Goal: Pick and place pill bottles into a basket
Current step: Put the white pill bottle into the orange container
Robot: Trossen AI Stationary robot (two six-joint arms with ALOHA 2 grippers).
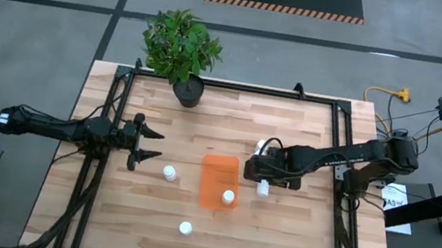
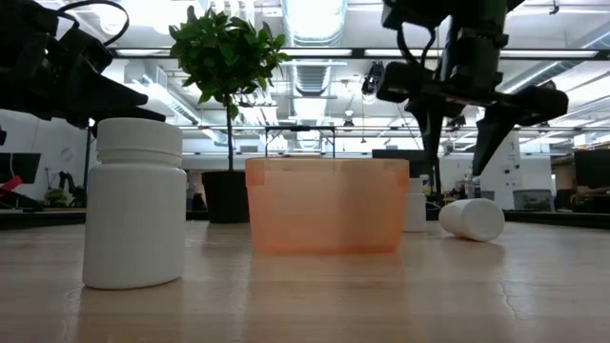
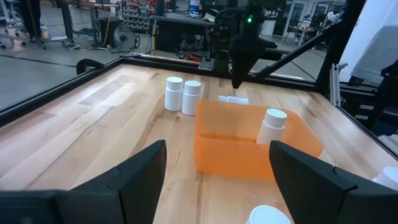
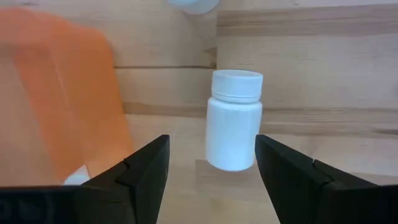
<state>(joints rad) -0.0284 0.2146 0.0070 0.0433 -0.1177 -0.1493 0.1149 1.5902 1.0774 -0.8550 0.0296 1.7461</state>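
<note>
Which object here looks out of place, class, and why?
One pill bottle lies tipped on its side right of the basket, beneath the open right gripper; the other visible bottles stand upright. The left gripper waits, open, left of the basket.

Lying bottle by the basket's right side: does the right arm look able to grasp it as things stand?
Probably yes. The right pincer is open above the lying bottle, with nothing between them; the basket sits to one side, clear of the approach.
</note>
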